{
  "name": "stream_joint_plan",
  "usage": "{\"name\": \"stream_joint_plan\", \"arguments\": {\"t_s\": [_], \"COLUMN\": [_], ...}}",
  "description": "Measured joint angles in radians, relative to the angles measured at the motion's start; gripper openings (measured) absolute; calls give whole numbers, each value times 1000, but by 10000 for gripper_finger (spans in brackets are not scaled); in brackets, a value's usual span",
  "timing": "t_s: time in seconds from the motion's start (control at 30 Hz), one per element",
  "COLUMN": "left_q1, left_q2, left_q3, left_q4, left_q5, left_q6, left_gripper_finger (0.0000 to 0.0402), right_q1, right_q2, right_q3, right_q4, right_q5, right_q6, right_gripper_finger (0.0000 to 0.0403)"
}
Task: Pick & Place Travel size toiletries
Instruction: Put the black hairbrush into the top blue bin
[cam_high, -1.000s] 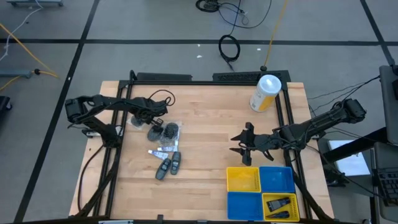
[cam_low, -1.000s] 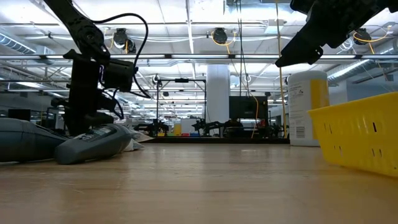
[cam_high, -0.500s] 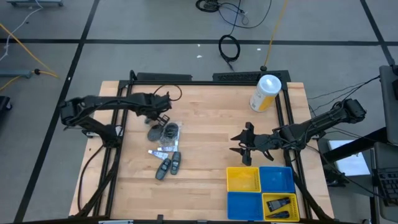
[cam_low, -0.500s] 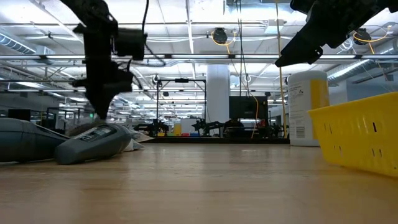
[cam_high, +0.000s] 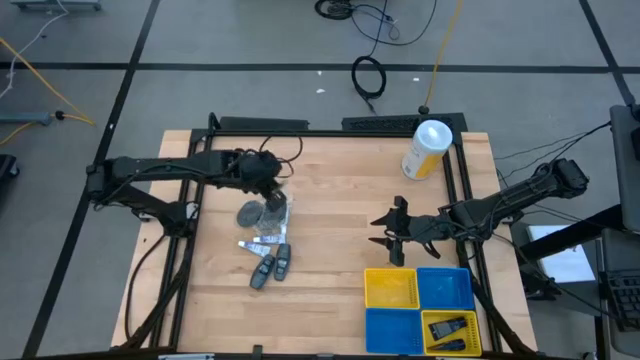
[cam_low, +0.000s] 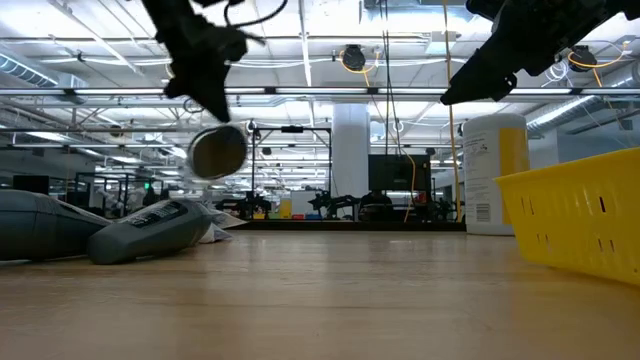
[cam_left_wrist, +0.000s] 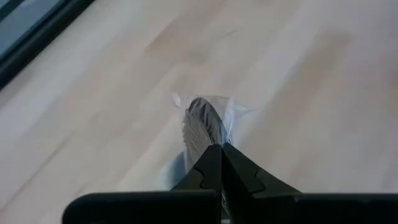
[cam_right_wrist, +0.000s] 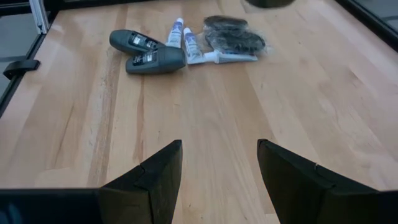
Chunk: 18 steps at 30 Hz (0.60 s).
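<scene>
Bare table (cam_high: 340, 230) lies between the toiletries pile (cam_high: 268, 245) and bins (cam_high: 420, 305).

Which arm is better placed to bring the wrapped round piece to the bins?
Left: its end effector is shut on the wrapped round piece, lifted off the table. The right end effector hovers open beside the bins.

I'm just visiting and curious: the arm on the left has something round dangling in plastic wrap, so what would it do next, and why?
Probably carry it toward the bins. The left gripper is shut on the wrapped round piece, which hangs clear above the table.
</scene>
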Motion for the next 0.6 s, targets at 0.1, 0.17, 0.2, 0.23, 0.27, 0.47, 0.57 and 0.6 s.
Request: {"name": "stream_joint_plan", "arguments": {"t_s": [0.1, 0.17, 0.2, 0.23, 0.27, 0.47, 0.57, 0.6], "left_q1": [-42, -67, -80, -92, -103, -171, -204, -213], "left_q2": [1, 1, 1, 1, 1, 1, 11, 15], "left_q3": [6, 7, 7, 7, 7, 7, 7, 7], "left_q4": [84, 153, 177, 202, 229, 370, 450, 469], "left_q5": [62, 108, 125, 141, 152, 203, 219, 224], "left_q6": [29, 54, 63, 70, 75, 116, 133, 135], "left_gripper_finger": [0, 0, 0, 0, 0, 0, 0, 0], "right_q1": [0, 0, 0, 0, 0, 0, -2, -2], "right_q2": [0, 0, 0, 0, 0, 0, 0, 0], "right_q3": [0, 0, 0, 0, 0, 0, 0, 0], "right_q4": [34, 58, 66, 79, 94, 179, 215, 227], "right_q5": [0, 0, 0, 0, 0, 0, -1, 0], "right_q6": [-29, -51, -62, -75, -85, -149, -178, -187], "right_gripper_finger": [201, 201, 201, 201, 201, 201, 201, 201]}}
